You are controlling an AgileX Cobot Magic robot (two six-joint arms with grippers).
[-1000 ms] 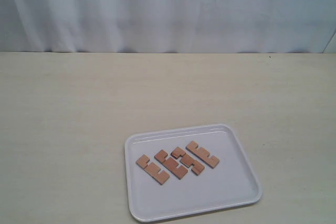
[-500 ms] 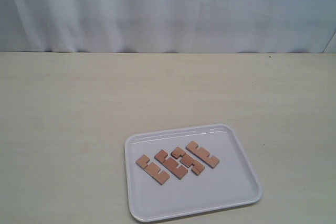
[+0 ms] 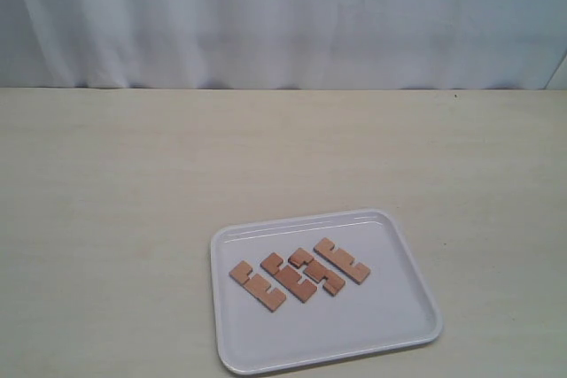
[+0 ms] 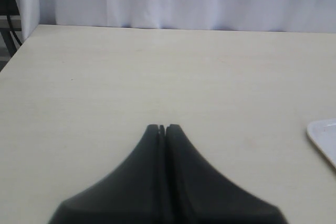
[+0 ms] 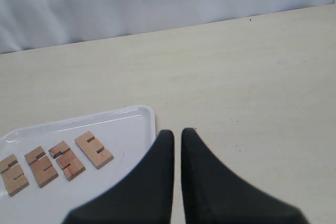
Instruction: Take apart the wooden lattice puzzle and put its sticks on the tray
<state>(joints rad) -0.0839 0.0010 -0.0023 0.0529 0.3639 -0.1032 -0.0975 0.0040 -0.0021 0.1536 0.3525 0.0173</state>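
Observation:
The wooden lattice puzzle lies taken apart: several light-brown notched sticks (image 3: 289, 278) rest flat side by side on the white tray (image 3: 372, 325), near its middle. The right wrist view shows the same sticks (image 5: 93, 149) on the tray (image 5: 123, 129). My right gripper (image 5: 177, 131) hovers just past the tray's edge, shut and empty, only a thin slit between its black fingers. My left gripper (image 4: 162, 127) is shut on nothing over bare table, with a corner of the tray (image 4: 325, 135) off to one side. Neither gripper appears in the exterior view.
The tray sits near the front of a pale wooden table (image 3: 133, 174), slightly right of centre. A white curtain (image 3: 283, 15) hangs behind the table. In the left wrist view the table's side edge (image 4: 16, 51) and a dark frame (image 4: 8, 30) show.

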